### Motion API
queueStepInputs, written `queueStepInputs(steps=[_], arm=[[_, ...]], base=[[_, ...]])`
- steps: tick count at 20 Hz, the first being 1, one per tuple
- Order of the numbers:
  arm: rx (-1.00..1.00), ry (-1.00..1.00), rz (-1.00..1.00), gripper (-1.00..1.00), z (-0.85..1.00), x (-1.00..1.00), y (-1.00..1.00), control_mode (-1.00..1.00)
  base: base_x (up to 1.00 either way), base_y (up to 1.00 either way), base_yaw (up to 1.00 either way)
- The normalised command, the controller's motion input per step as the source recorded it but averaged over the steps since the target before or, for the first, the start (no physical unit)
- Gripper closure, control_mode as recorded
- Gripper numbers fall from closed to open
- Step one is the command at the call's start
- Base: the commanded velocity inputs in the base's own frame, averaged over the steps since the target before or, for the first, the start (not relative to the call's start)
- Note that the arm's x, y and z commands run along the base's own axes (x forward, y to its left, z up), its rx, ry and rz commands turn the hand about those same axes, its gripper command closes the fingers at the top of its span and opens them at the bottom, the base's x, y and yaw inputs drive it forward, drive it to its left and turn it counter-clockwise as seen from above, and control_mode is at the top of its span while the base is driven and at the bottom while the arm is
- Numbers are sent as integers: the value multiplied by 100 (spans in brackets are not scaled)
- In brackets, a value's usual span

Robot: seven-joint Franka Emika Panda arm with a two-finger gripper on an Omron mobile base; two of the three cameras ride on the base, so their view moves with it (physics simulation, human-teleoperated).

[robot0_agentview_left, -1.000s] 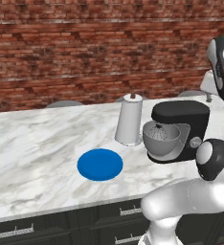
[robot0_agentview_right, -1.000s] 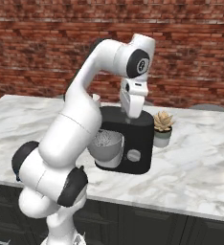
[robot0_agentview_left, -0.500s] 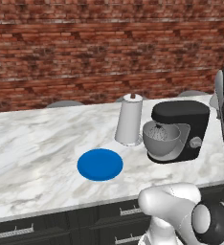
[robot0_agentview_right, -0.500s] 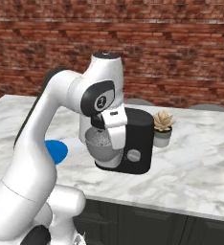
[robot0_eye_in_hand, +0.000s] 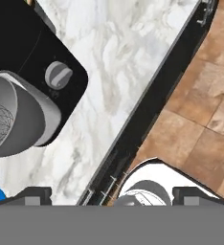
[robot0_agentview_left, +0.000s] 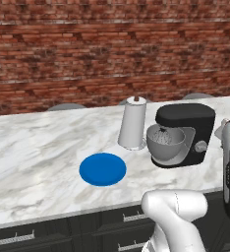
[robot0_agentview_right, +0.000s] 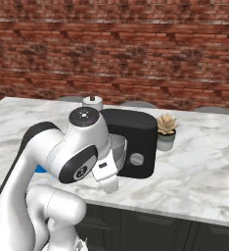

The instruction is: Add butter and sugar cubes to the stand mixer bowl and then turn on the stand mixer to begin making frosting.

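The fingers (robot0_eye_in_hand: 37,195) stand wide apart and hold nothing, above the tabletop (robot0_eye_in_hand: 114,72) edge. The stand mixer (robot0_eye_in_hand: 23,57), its knob (robot0_eye_in_hand: 58,75) and the stand mixer bowl (robot0_eye_in_hand: 13,117) lie near. Risk, judged: no butter is visible, so a premature knob turn would run the mixer unloaded.

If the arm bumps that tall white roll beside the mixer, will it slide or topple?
Probably topple. The white roll stands upright, much taller than it is wide, so a push near its top would likely tip it. It looks like a light paper roll on smooth marble counter, so a low nudge might slide it instead, toward the stand mixer close beside it.
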Motion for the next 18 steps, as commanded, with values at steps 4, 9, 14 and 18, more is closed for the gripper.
queueStepInputs(steps=[4, 9, 14, 18], arm=[[0, -17, 0, -100, -2, 2, -4, -100], [-11, -21, 5, -100, -6, 1, -25, -100], [-21, -23, 18, -100, 0, 0, -32, -100], [-29, -15, 25, -100, 0, 0, -23, -100]], base=[[0, 0, 0], [0, 0, 0], [0, 0, 0], [0, 0, 0]])
